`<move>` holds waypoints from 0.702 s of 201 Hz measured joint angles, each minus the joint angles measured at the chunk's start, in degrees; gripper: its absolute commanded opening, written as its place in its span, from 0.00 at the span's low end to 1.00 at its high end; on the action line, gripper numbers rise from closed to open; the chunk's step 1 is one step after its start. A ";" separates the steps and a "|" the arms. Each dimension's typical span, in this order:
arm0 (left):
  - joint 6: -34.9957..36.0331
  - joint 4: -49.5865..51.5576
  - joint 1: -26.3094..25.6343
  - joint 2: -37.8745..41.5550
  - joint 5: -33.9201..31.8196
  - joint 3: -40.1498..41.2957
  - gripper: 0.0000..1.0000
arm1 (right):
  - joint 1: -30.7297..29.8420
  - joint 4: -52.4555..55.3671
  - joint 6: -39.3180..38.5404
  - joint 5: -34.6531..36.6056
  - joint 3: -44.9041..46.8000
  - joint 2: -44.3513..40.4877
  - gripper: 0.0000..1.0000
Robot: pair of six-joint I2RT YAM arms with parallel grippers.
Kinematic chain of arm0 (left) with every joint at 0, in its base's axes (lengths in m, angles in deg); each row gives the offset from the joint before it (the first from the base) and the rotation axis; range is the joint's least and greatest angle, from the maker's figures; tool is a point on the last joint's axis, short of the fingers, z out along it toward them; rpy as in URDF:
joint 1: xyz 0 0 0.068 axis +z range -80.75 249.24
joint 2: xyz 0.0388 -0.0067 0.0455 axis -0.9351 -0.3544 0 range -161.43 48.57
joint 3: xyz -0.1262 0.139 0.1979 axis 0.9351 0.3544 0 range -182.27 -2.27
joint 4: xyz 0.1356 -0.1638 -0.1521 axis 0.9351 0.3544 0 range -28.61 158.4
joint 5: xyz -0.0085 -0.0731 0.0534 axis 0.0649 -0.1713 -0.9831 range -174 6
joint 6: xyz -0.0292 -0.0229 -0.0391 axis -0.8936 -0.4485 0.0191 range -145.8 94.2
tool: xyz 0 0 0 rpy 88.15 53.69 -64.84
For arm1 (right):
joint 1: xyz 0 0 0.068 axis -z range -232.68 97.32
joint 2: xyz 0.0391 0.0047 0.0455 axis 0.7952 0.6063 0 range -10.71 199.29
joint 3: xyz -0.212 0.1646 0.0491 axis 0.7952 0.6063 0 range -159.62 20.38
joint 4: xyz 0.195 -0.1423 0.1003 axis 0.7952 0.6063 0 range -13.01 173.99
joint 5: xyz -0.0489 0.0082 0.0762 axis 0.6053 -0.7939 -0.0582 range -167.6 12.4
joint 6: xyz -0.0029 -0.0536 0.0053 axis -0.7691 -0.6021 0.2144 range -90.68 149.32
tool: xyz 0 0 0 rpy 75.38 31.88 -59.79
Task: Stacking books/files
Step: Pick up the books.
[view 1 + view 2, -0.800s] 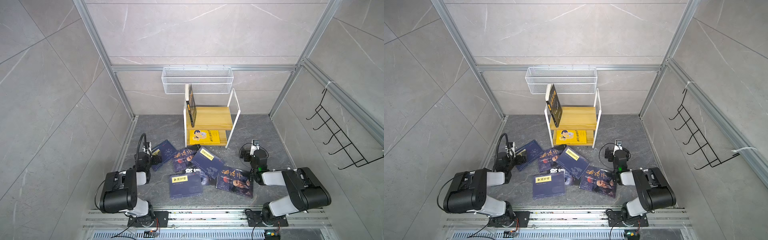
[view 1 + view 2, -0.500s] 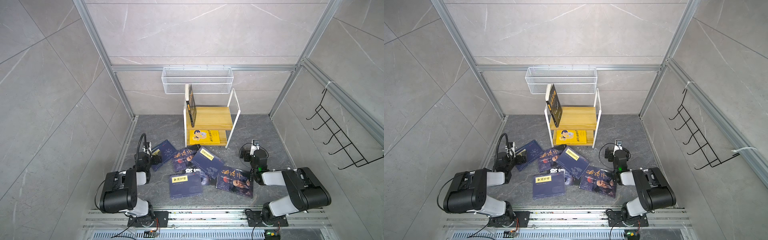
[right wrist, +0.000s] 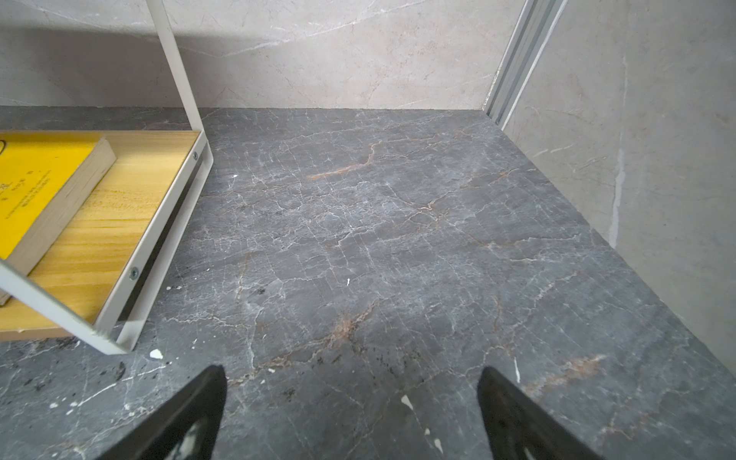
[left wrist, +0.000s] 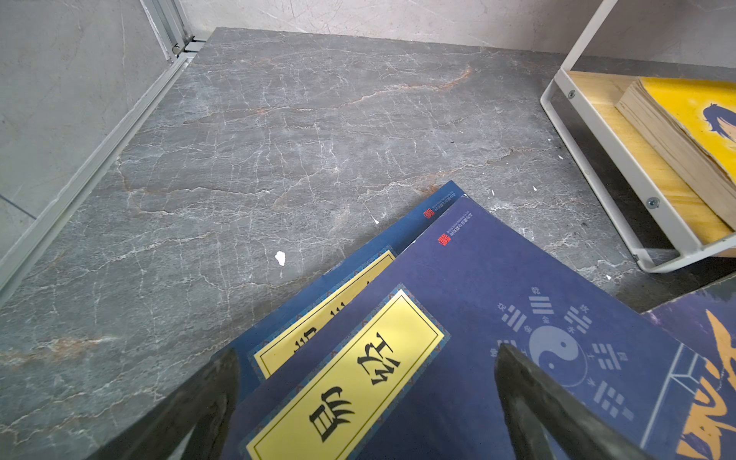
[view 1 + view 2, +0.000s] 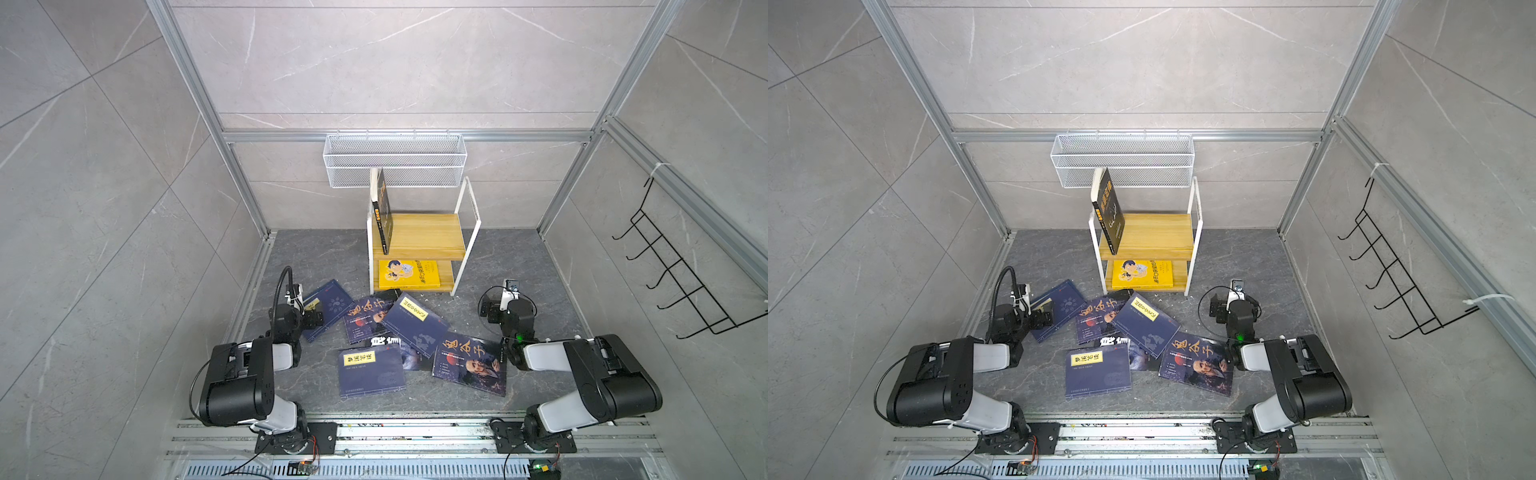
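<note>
Our rack (image 5: 428, 235) with yellow book (image 5: 409, 274) below, black book (image 5: 384, 212) leaning above, navy books (image 5: 371, 372) strewn on stone floor (image 5: 478, 266), tiled walls (image 5: 395, 62), left gripper (image 4: 368, 352) and right gripper (image 3: 352, 372) jaws spread

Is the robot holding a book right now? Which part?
No, nothing is held. The left pincer hangs open over a navy book, and the right pincer is open over bare floor.

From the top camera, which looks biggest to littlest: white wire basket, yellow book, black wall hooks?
1. black wall hooks
2. white wire basket
3. yellow book
The hooks may hang nearer the camera, so that's unsure.
</note>
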 measured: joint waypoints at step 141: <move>-13.75 52.76 -3.61 15.50 22.36 -37.97 1.00 | -3.26 19.17 1.66 1.03 -2.51 -21.29 1.00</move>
